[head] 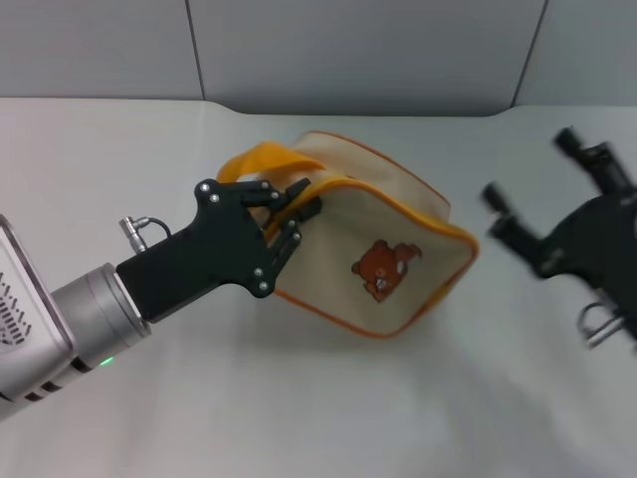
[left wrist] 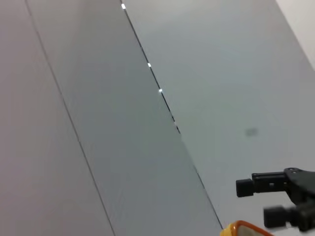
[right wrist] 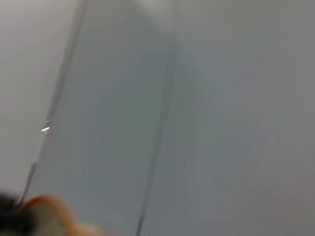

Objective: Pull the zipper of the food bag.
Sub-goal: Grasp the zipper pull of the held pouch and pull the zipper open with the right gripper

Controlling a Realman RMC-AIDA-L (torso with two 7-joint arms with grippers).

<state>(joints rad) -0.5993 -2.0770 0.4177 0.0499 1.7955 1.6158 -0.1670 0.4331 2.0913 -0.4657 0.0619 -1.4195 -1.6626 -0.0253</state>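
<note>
The beige food bag [head: 393, 249], with orange piping and a brown bear picture, lies on its side mid-table. Its orange loop handle [head: 254, 159] sticks out at its left end. The zipper [head: 383, 197] runs as a thin orange line along the upper long edge. My left gripper [head: 304, 202] is at the zipper's left end, fingers pinched on it, and the pull tab is hidden between them. My right gripper [head: 501, 214] is open and empty, apart from the bag, off its right end. It also shows in the left wrist view [left wrist: 266, 199].
The white table [head: 299, 408] ends at a grey panelled wall [head: 348, 50] behind the bag. An orange edge of the bag [left wrist: 241, 228] shows in the left wrist view, and a blurred bag corner [right wrist: 47, 216] in the right wrist view.
</note>
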